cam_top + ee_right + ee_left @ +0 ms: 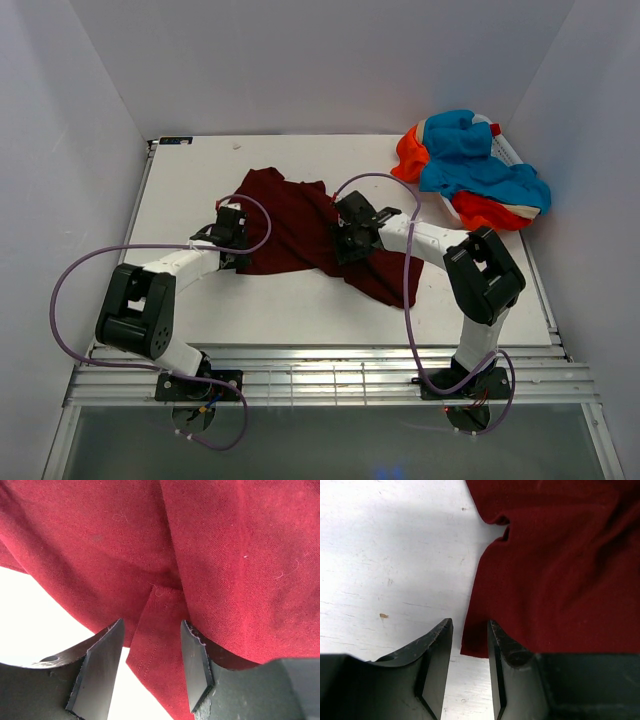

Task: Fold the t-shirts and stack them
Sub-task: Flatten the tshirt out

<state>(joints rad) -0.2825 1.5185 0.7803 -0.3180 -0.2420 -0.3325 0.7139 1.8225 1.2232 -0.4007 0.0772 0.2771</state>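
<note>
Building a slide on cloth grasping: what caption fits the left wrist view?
Left hand, open, straddles a corner of the maroon t-shirt lying on the white table.

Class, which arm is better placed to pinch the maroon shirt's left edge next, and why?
Left. The left end effector straddles the left edge of the shirt, jaws open. The right end effector sits over cloth farther right, with a fold between its open jaws.

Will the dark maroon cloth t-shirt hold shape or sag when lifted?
Likely sags: the dark maroon cloth t-shirt lies creased and rumpled. Probably light: thin fabric. May slip: a fold sits loose in the open right gripper.
</note>
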